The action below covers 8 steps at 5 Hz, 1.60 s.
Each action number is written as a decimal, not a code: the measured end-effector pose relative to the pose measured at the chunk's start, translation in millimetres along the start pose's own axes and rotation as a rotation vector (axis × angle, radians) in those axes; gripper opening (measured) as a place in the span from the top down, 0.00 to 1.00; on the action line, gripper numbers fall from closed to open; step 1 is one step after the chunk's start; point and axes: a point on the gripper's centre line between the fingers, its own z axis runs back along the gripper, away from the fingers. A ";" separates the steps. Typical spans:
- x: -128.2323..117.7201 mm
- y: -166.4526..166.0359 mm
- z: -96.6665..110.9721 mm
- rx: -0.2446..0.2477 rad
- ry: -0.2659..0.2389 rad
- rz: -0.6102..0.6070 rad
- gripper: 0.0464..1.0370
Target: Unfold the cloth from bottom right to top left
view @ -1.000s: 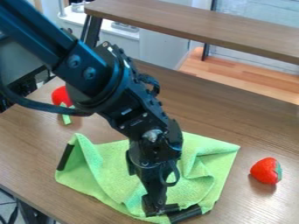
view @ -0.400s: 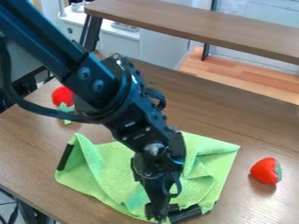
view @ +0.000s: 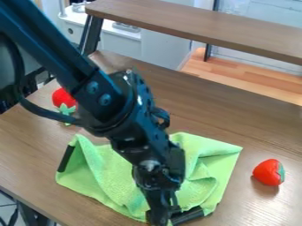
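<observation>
- Near the bottom edge of the view, just right of centre: black hand point(view: 159, 217), pointing down at the near edge of the green cloth point(view: 106, 176).
- Hand state: can't tell how far open, can't tell if it has hold of the cloth.
- Arm point(view: 106, 99): black, comes in from upper left, slants down across the middle, covers part of the cloth.
- Cloth: on the wooden counter point(view: 224, 119), lower middle of view, rumpled and partly folded. Creases and raised folds right of the hand, one flap standing up a bit at left. One corner points out to the right.
- Black strip point(view: 66, 158) along the cloth's left edge, slanted.
- Second black strip point(view: 189, 215) at the cloth's near edge, just right of the hand.
- Red strawberry point(view: 268, 172) on the counter, right of the cloth, apart from it. Green end faces right.
- Other strawberry point(view: 62, 97) upper left, beside the arm in view, green leaves point(view: 66, 109) toward the camera.
- Behind: raised wooden shelf point(view: 194, 27) across the top, dark leg point(view: 91, 35) under its left end. Lighter wooden surface point(view: 236, 81) beyond.
</observation>
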 end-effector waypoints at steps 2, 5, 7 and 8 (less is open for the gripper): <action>2.0 -7.3 -2.6 0.011 -0.026 -0.026 0.11; -3.8 -13.1 -6.7 0.000 -0.025 -0.047 0.79; -10.3 -8.6 -2.6 -0.019 0.005 -0.013 1.00; 9.6 16.9 17.7 -0.069 0.001 0.086 1.00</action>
